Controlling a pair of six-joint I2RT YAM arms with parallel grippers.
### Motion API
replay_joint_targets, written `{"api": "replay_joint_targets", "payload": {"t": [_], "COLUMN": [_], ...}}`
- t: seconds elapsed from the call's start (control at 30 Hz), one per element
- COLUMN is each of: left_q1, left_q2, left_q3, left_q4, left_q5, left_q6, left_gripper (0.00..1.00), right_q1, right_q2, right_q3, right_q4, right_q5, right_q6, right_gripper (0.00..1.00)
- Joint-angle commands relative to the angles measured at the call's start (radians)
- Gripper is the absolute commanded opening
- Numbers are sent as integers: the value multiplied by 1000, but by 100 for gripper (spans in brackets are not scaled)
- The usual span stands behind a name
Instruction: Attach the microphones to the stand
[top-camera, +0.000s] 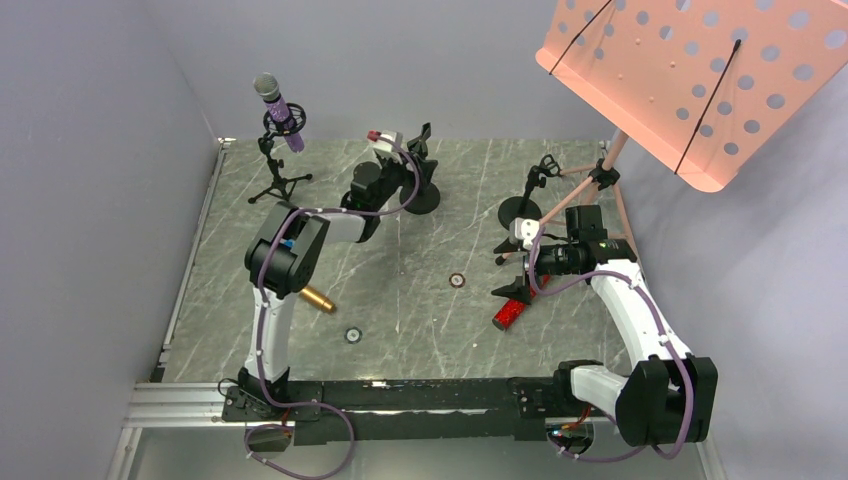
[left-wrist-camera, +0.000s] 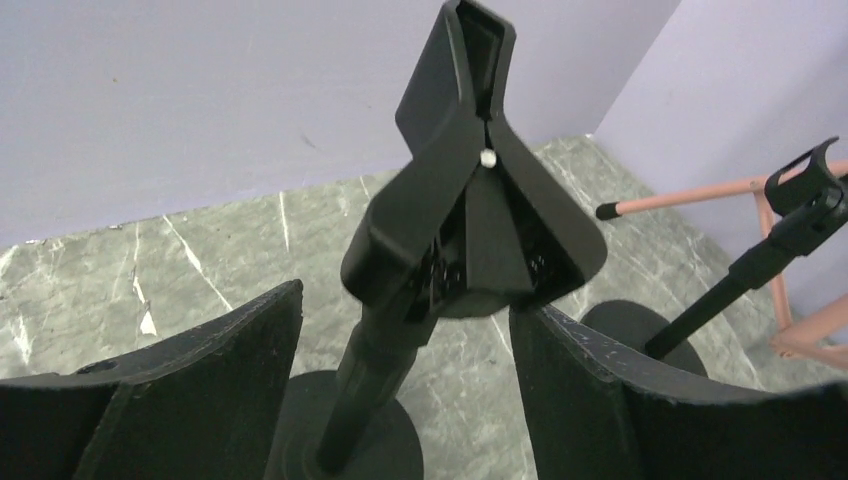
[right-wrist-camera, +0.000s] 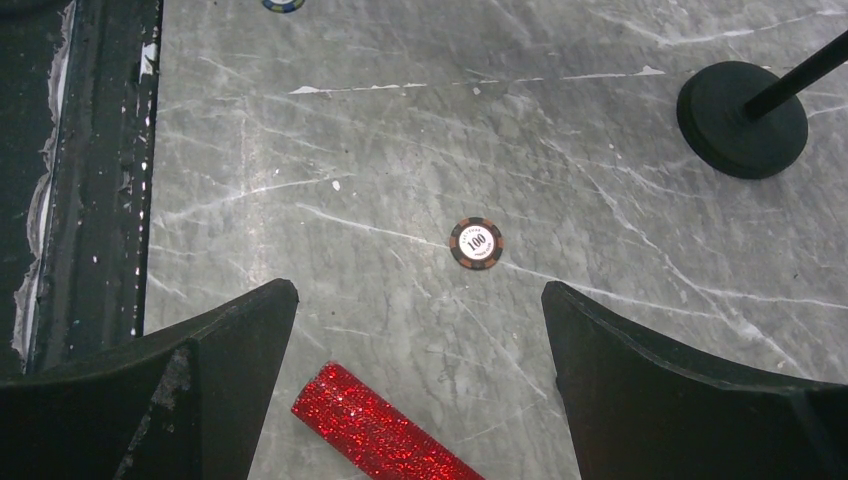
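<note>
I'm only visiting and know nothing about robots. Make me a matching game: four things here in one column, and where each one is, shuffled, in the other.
1. purple microphone
2. gold microphone
3. red microphone
4. empty clip

A. between the fingers of the left gripper
B. on the table, below the right gripper
C. in a tripod stand, far left
D. on the table, partly hidden by the left arm

Pairs: 1-C, 2-D, 3-B, 4-A
</note>
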Motion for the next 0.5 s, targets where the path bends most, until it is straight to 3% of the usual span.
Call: {"api": "replay_joint_targets", "payload": {"t": [0.0,0.13,0.33,0.47], "left_q1": [-6,-8,-8,-8], "left_q2": [32,43,59,73], "left_q3": [63,90,126,146], "left_q4": [50,21,-13,-14], "left_q5": [-57,-71,-60,-53], "left_q6": [-36,-37,-59,-65], "left_gripper": [78,72,56,40], "right_q1": [-4,-5,-4,-3], "right_q2": [-13,-13,-9,-13], "right_q3": [35,36,39,38], "right_q4": [1,-3,-12,-7], "right_q5": [-11,-11,-11,-8], "right_q6": [-37,-40,-48,-44], "right_gripper": [100,100,100,100]}}
